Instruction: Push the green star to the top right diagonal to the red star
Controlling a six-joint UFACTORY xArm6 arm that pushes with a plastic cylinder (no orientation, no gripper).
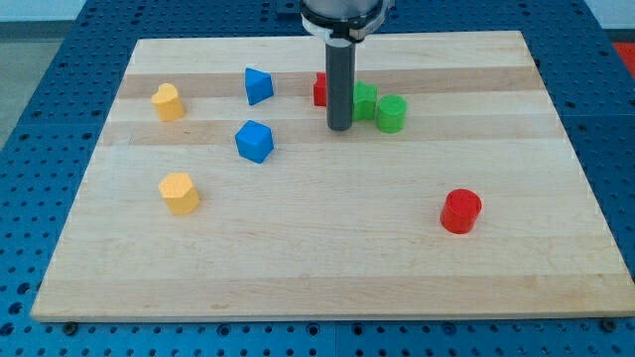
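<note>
The green star (364, 100) sits near the board's top centre, just right of my tip (340, 128) and beside a green cylinder (392, 114) — the red star (320, 90) half-hidden behind the rod. Likely light, rigid, slide-prone; push its lower flank. No pincer here — just a bare rod.

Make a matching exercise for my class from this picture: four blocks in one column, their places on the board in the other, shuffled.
Things:
1. red cylinder
2. blue cube
3. green cylinder
4. yellow block

Places:
A. lower left of the board
B. just right of my tip, near the top
C. lower right, alone
D. left of my tip, toward the middle

Pairs: 1-C, 2-D, 3-B, 4-A
</note>
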